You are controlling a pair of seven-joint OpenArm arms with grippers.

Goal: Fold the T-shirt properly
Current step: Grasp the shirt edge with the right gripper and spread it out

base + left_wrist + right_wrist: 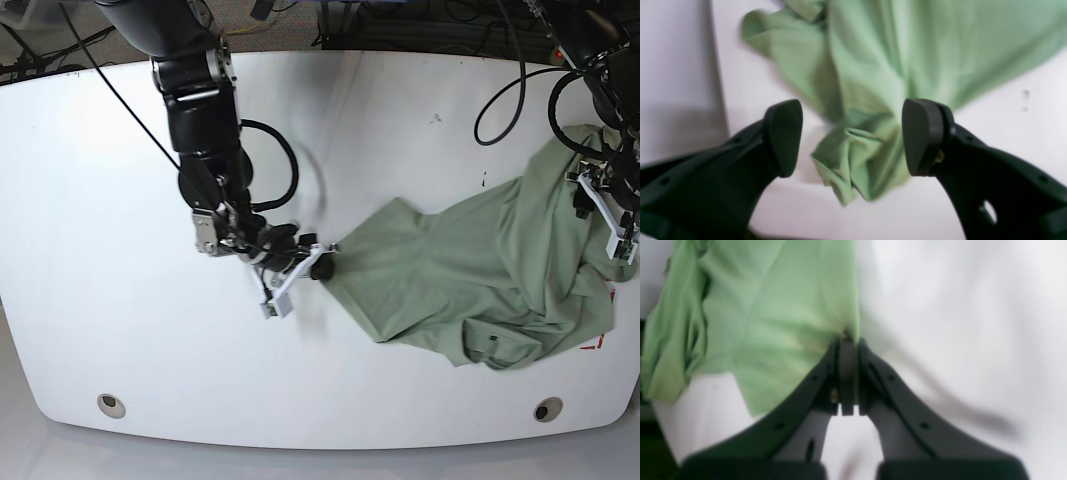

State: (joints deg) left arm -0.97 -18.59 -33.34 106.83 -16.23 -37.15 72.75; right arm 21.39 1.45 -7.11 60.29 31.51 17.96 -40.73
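Just one T-shirt (470,290), two arms

I see the T-shirt (480,275) as plain pale sage green, unpatterned, right of centre in the base view; the table (100,250) is white; both the left gripper (853,136) and right gripper (847,340) are black

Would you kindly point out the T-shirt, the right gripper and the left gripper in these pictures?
T-shirt (455,275): base view, on the spread body fabric.
right gripper (847,340): right wrist view, at the shut tips pinching the shirt's edge.
left gripper (851,136): left wrist view, midway between the open fingertips.
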